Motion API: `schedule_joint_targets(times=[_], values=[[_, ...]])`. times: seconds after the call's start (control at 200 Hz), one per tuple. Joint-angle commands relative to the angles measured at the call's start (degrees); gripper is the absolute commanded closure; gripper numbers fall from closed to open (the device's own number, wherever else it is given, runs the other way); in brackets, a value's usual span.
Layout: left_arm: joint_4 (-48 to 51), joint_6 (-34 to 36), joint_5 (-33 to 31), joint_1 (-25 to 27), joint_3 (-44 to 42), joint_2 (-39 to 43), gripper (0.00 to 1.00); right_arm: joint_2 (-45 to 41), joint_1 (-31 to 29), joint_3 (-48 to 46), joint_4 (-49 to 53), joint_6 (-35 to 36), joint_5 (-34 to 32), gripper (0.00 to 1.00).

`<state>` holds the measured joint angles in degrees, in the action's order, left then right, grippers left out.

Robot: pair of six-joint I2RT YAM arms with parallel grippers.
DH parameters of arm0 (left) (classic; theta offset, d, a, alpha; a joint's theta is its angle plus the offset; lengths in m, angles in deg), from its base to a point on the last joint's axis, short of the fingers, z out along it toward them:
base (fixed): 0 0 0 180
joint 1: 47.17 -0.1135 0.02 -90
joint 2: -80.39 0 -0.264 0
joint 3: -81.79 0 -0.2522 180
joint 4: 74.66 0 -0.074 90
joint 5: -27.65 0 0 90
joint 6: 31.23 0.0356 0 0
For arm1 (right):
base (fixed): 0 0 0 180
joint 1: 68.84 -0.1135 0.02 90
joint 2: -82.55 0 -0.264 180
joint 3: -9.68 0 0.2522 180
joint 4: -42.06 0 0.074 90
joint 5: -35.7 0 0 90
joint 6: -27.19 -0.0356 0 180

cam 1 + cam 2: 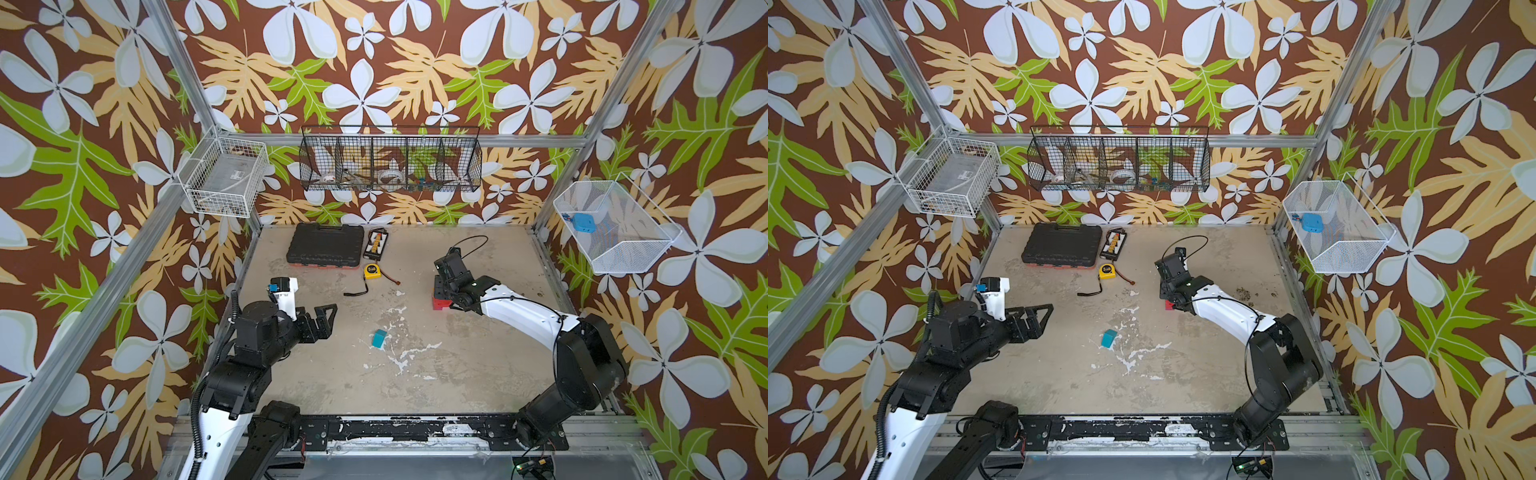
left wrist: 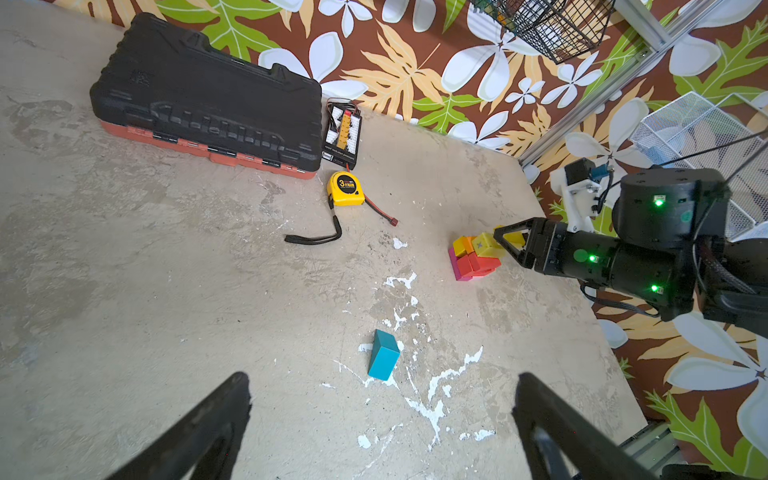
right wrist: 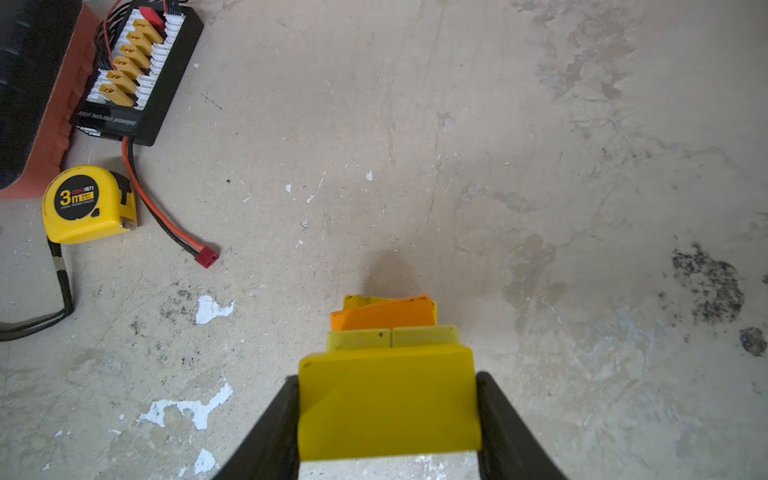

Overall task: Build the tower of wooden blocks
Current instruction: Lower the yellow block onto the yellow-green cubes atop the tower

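The tower stands right of the table's middle: a magenta base, red and orange blocks, yellow cubes on top. In both top views my right arm hides most of it, and only red and magenta show. My right gripper is shut on a yellow block at the tower's top, above lime-yellow cubes and an orange block. I cannot tell whether it rests on them. A teal block lies alone mid-table. My left gripper hangs open and empty left of it.
A black tool case, a charging board and a yellow tape measure with its strap lie at the back of the table. Wire baskets hang on the walls: white, black, white.
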<state>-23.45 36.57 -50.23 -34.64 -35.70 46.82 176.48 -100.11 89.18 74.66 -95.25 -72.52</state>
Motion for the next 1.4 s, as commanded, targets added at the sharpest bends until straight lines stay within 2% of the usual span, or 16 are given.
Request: schedule_joint_targets(times=[0.0,0.576,1.392], values=[[-0.67,0.93,0.36,-0.04,-0.07,-0.46,0.00,1.26,0.24,1.20,-0.52,1.51,0.13,0.78],[-0.76,0.93,0.45,-0.09,-0.09,-0.22,0.00,1.79,0.50,1.03,0.77,1.58,-3.62,0.71],[-0.78,0.93,0.46,-0.06,-0.06,-0.28,0.00,3.36,1.03,1.60,0.44,1.51,-1.96,0.61]])
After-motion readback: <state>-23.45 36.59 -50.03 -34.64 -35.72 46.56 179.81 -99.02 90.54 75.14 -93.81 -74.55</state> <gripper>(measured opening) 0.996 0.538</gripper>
